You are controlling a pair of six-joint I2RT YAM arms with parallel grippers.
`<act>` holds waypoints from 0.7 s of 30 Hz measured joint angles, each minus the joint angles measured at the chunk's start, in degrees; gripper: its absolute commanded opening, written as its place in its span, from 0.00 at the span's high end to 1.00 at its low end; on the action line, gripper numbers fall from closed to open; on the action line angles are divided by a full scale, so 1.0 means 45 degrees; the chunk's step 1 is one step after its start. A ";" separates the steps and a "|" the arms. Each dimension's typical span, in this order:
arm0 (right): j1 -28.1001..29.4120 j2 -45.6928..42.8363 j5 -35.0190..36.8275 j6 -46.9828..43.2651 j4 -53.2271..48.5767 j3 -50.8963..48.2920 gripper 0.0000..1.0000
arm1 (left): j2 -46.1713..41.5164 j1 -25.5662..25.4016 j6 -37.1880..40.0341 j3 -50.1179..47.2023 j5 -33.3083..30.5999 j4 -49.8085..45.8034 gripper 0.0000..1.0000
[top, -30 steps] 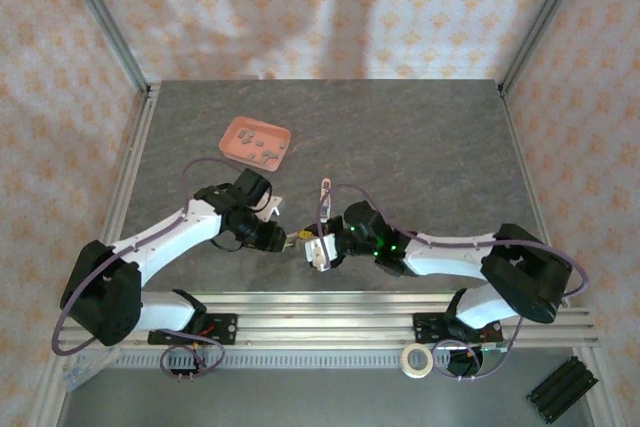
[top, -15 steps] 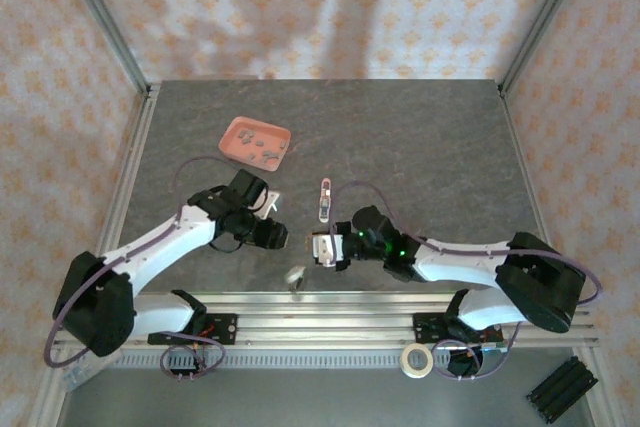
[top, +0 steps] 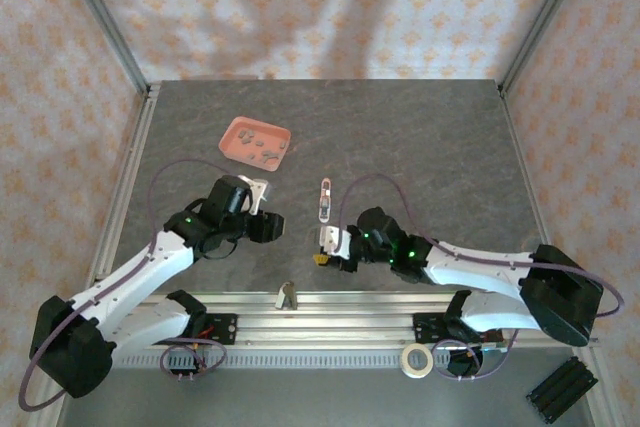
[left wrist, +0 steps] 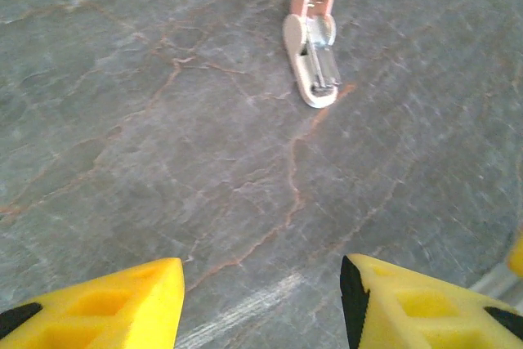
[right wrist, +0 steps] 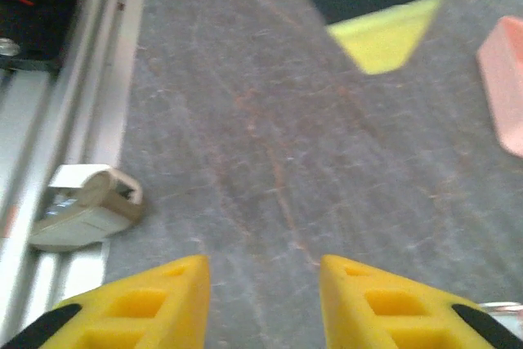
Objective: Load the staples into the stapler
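arms (top: 140, 267) bend inward, left end effector (left wrist: 261, 300) and right end effector (right wrist: 263, 292) parted, empty.

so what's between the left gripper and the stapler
Nothing: in the left wrist view, bare grey tabletop runs from the open left gripper to the stapler.

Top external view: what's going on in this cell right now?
Staple-loading job, nothing in hand at the moment. The left claw and right claw are both open and empty, low over the table. The stapler lies on the table just beyond them; the staples sit in the pink tray farther back left. A small pale piece lies at the near edge against the rail.
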 measured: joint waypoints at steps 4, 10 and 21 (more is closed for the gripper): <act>0.0573 0.0136 -0.0714 0.0083 -0.1239 0.0520 0.41 | 0.0257 0.0010 -0.0418 0.0000 -0.0554 0.0053 0.46; 0.1535 0.2297 -0.1530 0.2205 -0.1826 0.2526 0.36 | 0.0578 0.0243 -0.0889 0.0010 -0.1205 -0.0058 0.46; 0.2263 0.5421 -0.1579 0.6309 -0.2725 0.4624 0.36 | -0.0039 0.1627 -0.1928 -0.0423 -0.1413 0.0034 0.46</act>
